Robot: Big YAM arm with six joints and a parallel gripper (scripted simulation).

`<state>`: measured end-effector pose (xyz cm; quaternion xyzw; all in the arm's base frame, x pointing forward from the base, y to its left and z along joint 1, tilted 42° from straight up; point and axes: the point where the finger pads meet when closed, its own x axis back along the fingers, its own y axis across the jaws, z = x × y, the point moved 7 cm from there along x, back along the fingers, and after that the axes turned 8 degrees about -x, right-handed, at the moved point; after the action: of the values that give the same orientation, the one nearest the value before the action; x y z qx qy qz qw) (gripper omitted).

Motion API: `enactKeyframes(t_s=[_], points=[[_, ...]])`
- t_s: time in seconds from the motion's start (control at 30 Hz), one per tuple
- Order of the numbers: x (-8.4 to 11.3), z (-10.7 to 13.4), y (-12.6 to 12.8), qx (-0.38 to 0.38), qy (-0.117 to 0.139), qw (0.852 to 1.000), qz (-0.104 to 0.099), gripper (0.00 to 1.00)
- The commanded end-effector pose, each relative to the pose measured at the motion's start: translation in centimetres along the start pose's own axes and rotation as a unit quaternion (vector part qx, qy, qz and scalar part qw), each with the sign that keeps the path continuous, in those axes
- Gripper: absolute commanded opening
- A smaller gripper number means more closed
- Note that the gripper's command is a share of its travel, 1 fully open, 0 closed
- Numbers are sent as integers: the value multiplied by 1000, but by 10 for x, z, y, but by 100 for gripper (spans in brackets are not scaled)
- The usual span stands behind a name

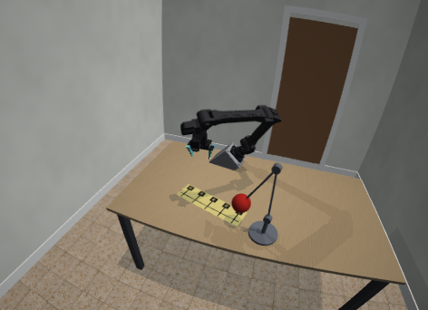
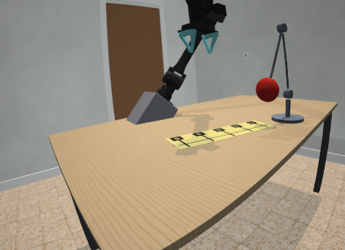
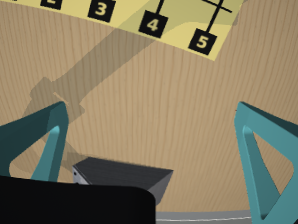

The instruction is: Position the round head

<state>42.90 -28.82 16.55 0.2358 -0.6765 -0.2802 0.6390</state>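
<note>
A: So where's the lamp at?
B: Its red head [image 1: 241, 203] [image 2: 267, 89] is hanging in the air near the mark 1 end of the yellow strip [image 1: 235, 222] [image 2: 172, 139] [image 3: 220, 52], foot [image 1: 263, 233] [image 2: 287, 118] standing on the surface [image 1: 150, 188] [image 2: 128, 181] [image 3: 150, 90].
A: And the jaws [image 1: 200, 156] [image 2: 200, 51]?
B: Wide open, holding nothing, hovering well apart from it — on the arm base's side of the strip, I'm guessing testing is still ahead, plus the final placing and backing off.
</note>
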Motion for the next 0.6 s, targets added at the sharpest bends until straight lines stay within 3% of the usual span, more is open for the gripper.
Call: enactKeyframes(t_s=[0.0, 0.57], points=[[6, -1, 1, 2, -5, 1000, 4, 100], [4, 1, 0, 0, -4, 1000, 2, 100]])
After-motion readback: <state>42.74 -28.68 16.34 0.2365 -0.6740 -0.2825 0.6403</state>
